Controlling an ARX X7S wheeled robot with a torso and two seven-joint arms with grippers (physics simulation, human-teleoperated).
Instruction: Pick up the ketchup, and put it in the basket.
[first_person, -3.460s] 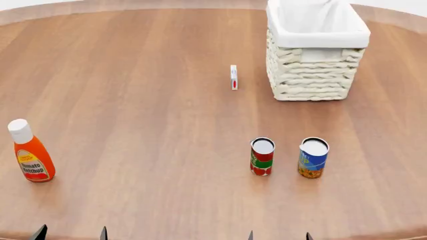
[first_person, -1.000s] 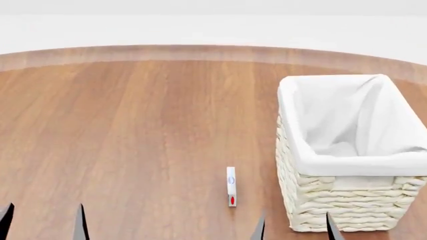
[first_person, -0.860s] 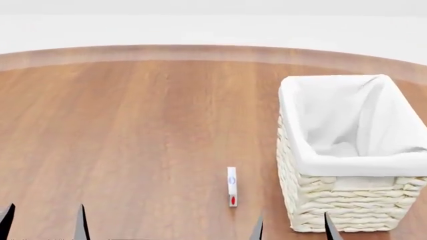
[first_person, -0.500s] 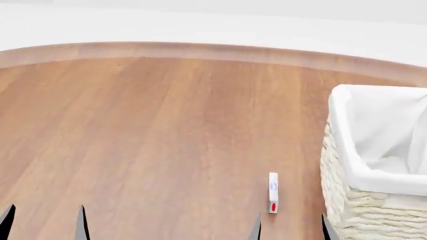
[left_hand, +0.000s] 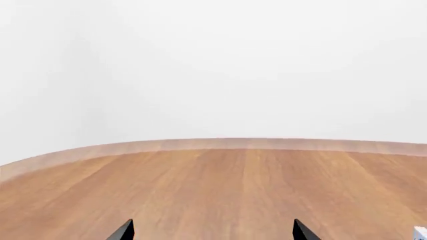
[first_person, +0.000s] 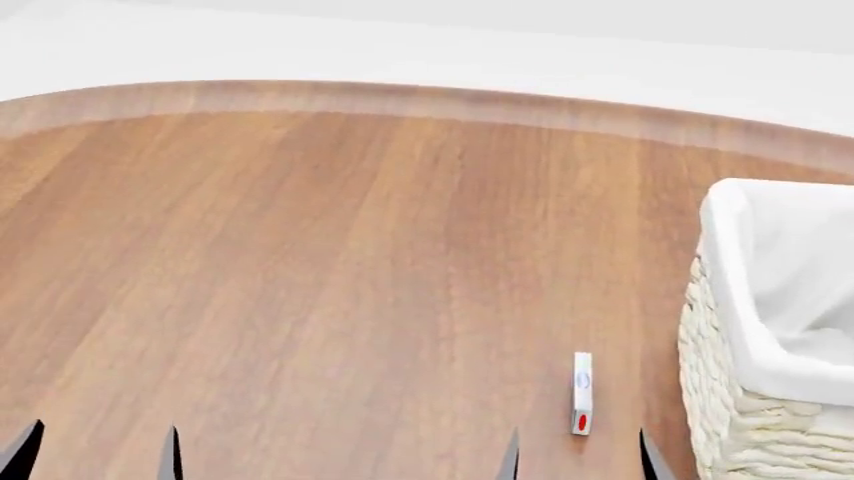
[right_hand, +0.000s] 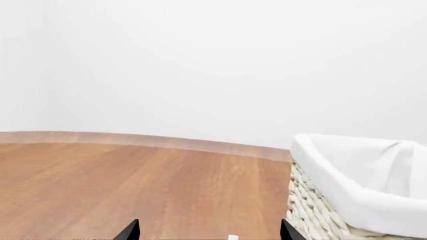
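The ketchup is out of view in every frame. The cream-white wicker basket (first_person: 781, 340) with its white cloth liner stands at the right edge of the head view and also shows in the right wrist view (right_hand: 360, 190). My left gripper (first_person: 96, 455) is open and empty at the head view's lower left; only its dark fingertips (left_hand: 123, 231) show in the left wrist view. My right gripper (first_person: 577, 458) is open and empty, just left of the basket; its fingertips (right_hand: 130, 231) show in the right wrist view.
A small white box with a red mark (first_person: 582, 393) stands upright on the wooden table (first_person: 334, 260), between my right fingertips and left of the basket; its top shows in the right wrist view (right_hand: 232, 237). The table's curved far edge (first_person: 400, 98) meets a white wall.
The head view has kept shifting left: the basket and the small white box have slid toward the right edge. The ketchup and the two cans, seen 3.5 s ago, are out of frame.
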